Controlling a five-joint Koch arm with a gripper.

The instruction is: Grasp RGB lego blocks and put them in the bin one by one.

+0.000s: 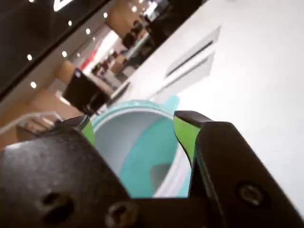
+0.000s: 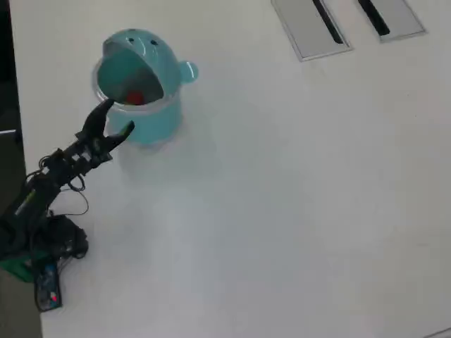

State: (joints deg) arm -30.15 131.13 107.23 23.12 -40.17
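Teal bin [image 2: 151, 116]: lid up, red block [image 2: 134, 97] inside | end effector [image 2: 116, 118]: jaws apart, empty | no legible writing

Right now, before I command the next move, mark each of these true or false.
1. The fingers are spread apart. True.
2. A block is pinched between them. False: the wrist view shows nothing between the fingers.
3. The bin has its lid closed. False: the lid is flipped up, the mouth open.
4. Something red lies inside the bin. True.
5. The gripper is far from the bin. False: it sits right at the rim.
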